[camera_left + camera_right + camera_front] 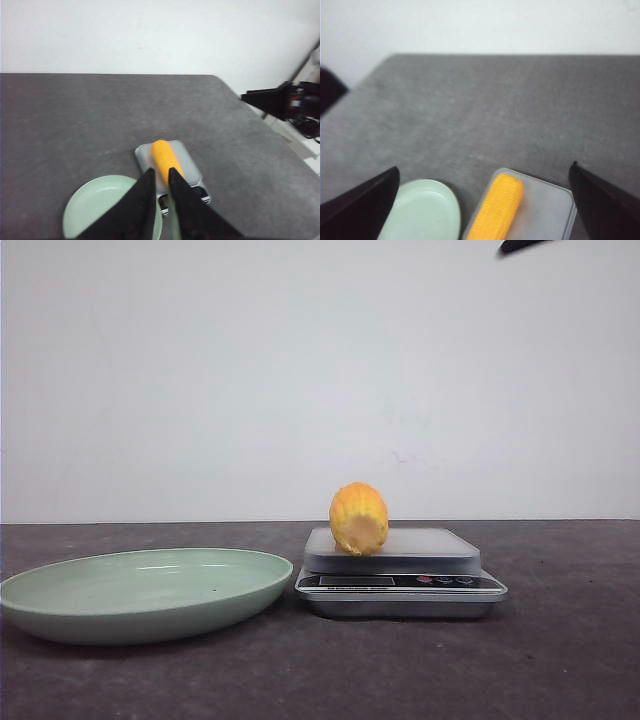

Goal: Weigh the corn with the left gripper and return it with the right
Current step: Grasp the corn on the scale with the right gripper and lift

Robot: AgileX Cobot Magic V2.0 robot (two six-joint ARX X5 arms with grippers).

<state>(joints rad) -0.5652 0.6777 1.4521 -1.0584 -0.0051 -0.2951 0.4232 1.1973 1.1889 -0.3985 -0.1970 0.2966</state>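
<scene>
While the corn [359,518] lies on its side on the grey platform of the kitchen scale [400,580], pale cut end facing the front camera, neither arm is touching it. It sits toward the platform's left half, and the scale stands just beside the pale green plate [140,592] on the dark table [560,660], the plate's rim close to the scale's left edge.

Over to the left gripper [159,175]: its two black pointed fingers are drawn nearly together, only a thin slit between the tips, and nothing is caught in that slit. The corn lies just beyond those tips, well below them on the scale, with the plate off to one side of the fingers.

And the right gripper [484,172]: jaws flung wide apart, one finger at each edge of its wrist view, holding nothing at all. The corn sits in the open span between them, nearer the middle, down on the scale. The plate lies between the jaws too, closer to the finger [365,205] on the plate's side.

In the front view only a dark tip of an arm [522,245] shows, high above the scale.
</scene>
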